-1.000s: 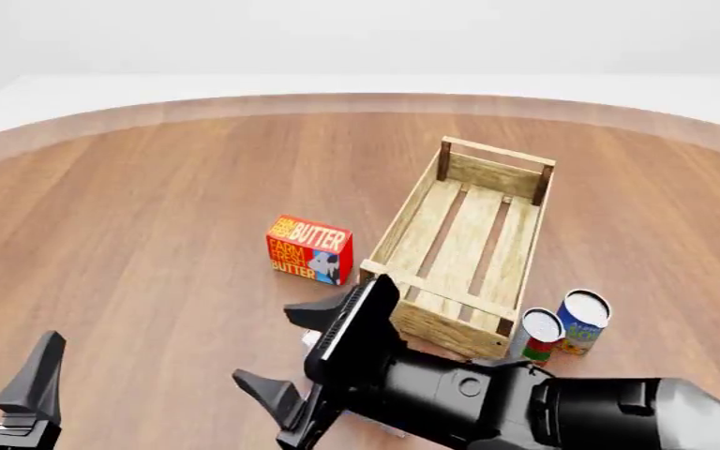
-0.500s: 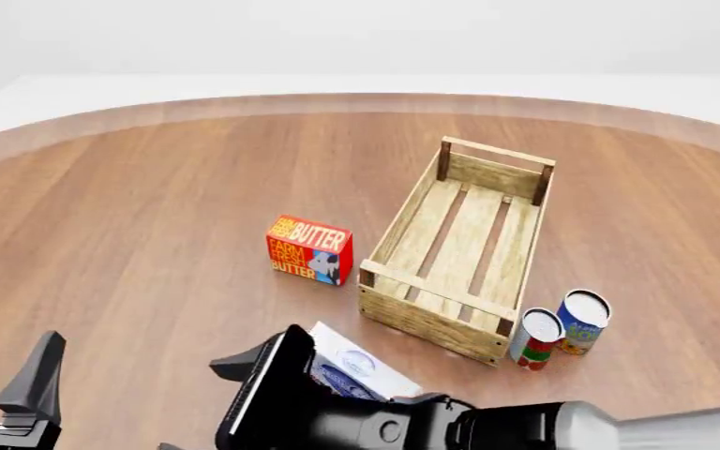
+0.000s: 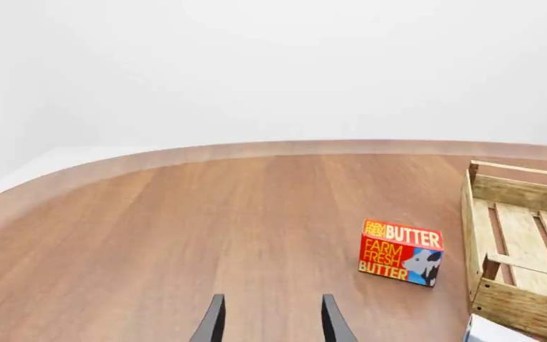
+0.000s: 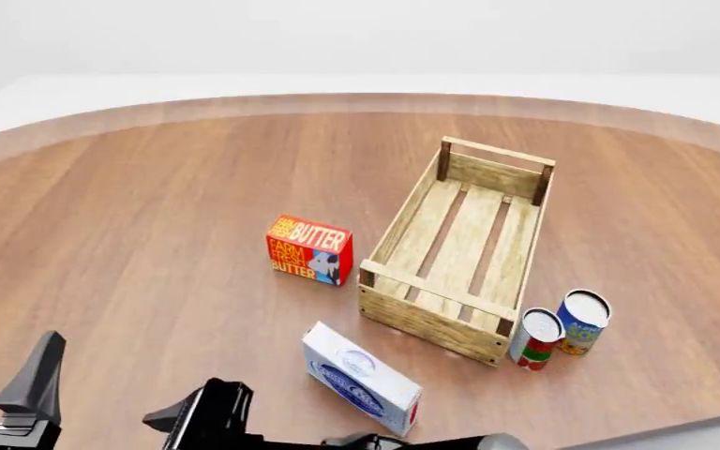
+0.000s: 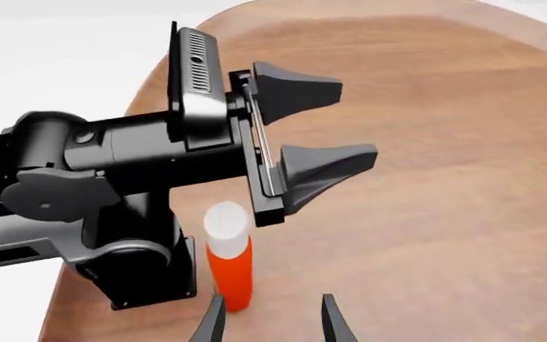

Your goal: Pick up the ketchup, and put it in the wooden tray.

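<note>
We see the round wooden worktop [image 4: 147, 206] spreading under everything. The wooden tray [image 4: 460, 248] is the biggest thing on it, lying right of centre with its slatted floor bare. Our left arm's hand [image 5: 316, 128] fills much of the right wrist view, its two dark fingers spread apart with nothing between them; in the front view it shows at the lower left corner. Our right hand [image 5: 271, 319] shows two finger tips set apart, gripping nothing. A butter box [image 4: 310, 248] stands just left of the tray, a white-and-blue carton [image 4: 363, 378] lies nearer us, and two cans [image 4: 562, 330] stand beside the tray's near right corner. The ketchup [image 5: 228, 256] stands upright beside the left arm's base, just ahead of our right hand's tips.
</note>
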